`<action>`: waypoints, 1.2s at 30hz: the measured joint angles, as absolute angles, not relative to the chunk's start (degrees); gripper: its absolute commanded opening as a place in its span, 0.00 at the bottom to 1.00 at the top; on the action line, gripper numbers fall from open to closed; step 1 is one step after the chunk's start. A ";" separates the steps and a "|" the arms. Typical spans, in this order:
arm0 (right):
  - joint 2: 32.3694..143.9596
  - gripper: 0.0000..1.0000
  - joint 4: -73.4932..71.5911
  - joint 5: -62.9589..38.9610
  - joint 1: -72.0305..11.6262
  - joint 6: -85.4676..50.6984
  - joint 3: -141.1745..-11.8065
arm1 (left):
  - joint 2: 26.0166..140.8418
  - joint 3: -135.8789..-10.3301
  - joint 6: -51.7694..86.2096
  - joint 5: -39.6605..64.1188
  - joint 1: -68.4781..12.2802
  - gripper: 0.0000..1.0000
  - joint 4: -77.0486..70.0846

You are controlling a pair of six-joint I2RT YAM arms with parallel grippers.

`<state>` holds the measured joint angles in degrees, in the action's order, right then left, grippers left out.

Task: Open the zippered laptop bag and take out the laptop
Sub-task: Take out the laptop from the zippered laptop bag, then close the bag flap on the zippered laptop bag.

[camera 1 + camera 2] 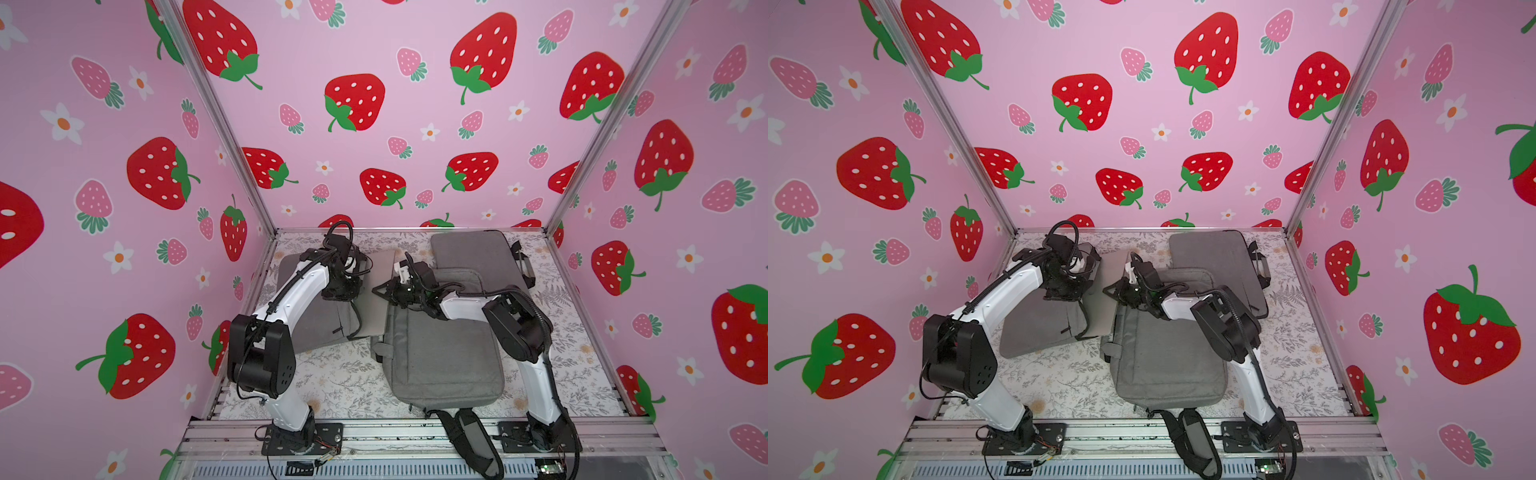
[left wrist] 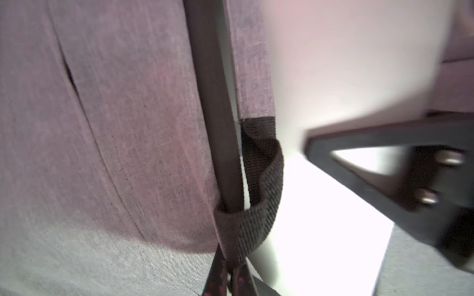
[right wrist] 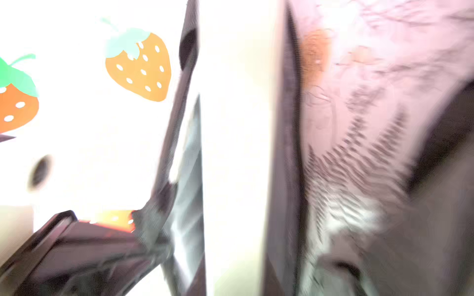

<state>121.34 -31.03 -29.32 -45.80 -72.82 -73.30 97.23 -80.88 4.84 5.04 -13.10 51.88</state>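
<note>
Nearest me lies a grey fabric backpack with black shoulder straps [image 1: 440,361], which plays no part here. Just past its far-left corner is what matters: the flat silver-grey laptop [image 1: 375,313], partway out of the grey fabric laptop bag [image 1: 320,328], with its left side tucked under the bag's opened edge. Its long axis runs from near to far, and its free long edge faces my right arm.

The right gripper [image 1: 379,291] reaches in from the right, square across that axis. One jaw sits above the edge and one below, and they look closed on it, though the right wrist view is too smeared to confirm firm contact. The left gripper [image 2: 228,279] has its jaws pressed together on the black webbing loop [image 2: 259,200] at the bag's corner, anchoring the bag.

So I judge the pull should go rightward, straight out of the mouth, on the right arm alone. Farthest back on the right, a second grey sleeve with black handles [image 1: 469,253] lies well apart.
</note>
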 measured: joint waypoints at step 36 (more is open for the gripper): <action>90.56 0.00 -8.43 -36.62 -33.61 -54.96 -53.82 | 73.58 -55.66 44.80 2.20 -12.21 0.65 52.38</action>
<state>90.56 -8.43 -36.62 -33.61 -54.96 -53.82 73.58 -55.66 44.80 2.20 -12.21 52.38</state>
